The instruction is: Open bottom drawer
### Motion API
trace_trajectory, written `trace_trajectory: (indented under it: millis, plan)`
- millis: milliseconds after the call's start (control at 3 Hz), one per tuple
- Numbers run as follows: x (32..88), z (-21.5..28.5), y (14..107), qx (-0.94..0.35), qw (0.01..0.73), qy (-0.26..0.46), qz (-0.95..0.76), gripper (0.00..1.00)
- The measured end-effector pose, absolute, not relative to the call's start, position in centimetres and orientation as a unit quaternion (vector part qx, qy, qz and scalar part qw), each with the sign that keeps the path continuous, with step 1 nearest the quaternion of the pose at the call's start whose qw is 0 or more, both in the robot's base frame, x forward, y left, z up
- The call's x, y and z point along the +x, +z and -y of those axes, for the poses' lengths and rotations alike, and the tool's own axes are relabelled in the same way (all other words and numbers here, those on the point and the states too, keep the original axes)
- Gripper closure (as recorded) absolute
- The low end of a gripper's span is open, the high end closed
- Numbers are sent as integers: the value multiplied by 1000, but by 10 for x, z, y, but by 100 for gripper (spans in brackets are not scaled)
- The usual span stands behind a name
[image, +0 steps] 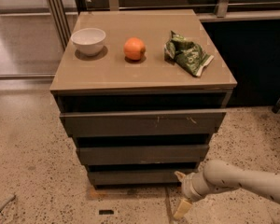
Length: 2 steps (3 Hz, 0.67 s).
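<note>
Tan top (107, 73) bears white bowl (88, 40), orange (134, 48), crumpled green bag (187, 53). Gripper (181, 192), spread and empty, beside flat grey bottom drawer (135, 176).

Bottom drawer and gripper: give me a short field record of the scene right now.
bottom drawer: lowest of three fronts, looks shut
gripper: open, low at the drawer's right end
contact: upper finger near the front's right corner; touching cannot be told
arm: comes in from the right
cabinet top: white bowl left, orange middle, green bag right
</note>
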<state>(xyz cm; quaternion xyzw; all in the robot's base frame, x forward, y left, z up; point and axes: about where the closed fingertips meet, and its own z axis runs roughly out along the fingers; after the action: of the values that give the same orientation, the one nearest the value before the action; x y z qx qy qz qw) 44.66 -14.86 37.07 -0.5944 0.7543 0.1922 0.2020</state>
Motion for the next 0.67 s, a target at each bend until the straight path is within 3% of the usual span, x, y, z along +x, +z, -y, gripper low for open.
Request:
trace_trajectory:
  millis: [667]
  plan:
    - [464,140,306,-596,219,194,-748,0]
